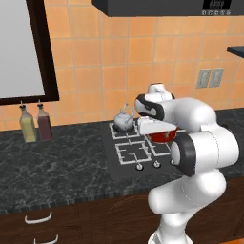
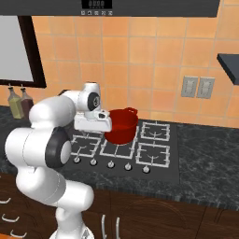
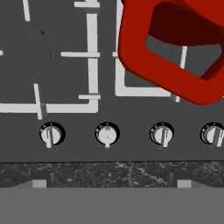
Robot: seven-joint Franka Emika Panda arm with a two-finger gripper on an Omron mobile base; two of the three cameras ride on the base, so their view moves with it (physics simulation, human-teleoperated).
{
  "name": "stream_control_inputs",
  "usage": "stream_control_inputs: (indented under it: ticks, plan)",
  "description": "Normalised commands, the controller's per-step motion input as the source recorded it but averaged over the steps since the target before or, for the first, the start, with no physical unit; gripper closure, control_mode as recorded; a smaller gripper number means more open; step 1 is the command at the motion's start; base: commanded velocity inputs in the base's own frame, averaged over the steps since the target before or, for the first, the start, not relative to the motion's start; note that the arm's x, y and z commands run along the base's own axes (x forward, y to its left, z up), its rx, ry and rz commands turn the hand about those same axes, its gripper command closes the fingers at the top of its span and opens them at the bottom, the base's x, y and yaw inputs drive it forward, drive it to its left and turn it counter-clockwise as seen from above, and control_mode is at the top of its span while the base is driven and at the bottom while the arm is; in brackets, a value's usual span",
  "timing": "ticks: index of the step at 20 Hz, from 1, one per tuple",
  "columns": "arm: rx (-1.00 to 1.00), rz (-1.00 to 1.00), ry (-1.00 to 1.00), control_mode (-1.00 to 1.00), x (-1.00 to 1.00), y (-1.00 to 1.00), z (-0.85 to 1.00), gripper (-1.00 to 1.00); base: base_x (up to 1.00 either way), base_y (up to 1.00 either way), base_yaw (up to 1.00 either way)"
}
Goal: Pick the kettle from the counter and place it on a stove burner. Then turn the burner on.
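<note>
Jaws first: I cannot tell whether mine are parted or closed, since my gripper (image 2: 93,132) is pointing down behind my own wrist in the right base view and the fingertips are not showing clearly. I am hovering over the front part of the black cooktop (image 1: 125,164), and looking down I am seeing a row of round silver knobs (image 3: 107,134) just beyond the marbled counter (image 3: 109,174) edge. I am seeing the kettle (image 1: 124,120) sitting on the rear left stove burner (image 1: 122,130) in the left base view, its arched handle standing upright, apart from my hand. Crowding me on one side is the red pot (image 2: 121,125), which is resting on the grates just beside my wrist; one of its loop handles (image 3: 164,61) is looming large across the upper right of the hand view, hanging above a pale grate. Two bottles (image 1: 36,123), one yellowish and one dark red, are standing side by side well apart to the left on the counter, below a dark-framed window (image 1: 24,50). Wall outlets (image 2: 198,87) are sitting on the orange tiles to the right.
</note>
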Motion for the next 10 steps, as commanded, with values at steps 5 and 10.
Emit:
stream_control_inputs:
  ticks: [5,10]
  plan:
    - [0.0,0.0,0.1,-1.0,-0.01,0.0,-0.37,-1.0,0.0,0.0,0.0]
    - [0.01,0.0,0.0,-1.0,0.0,0.0,-0.36,-1.0,0.0,0.0,0.0]
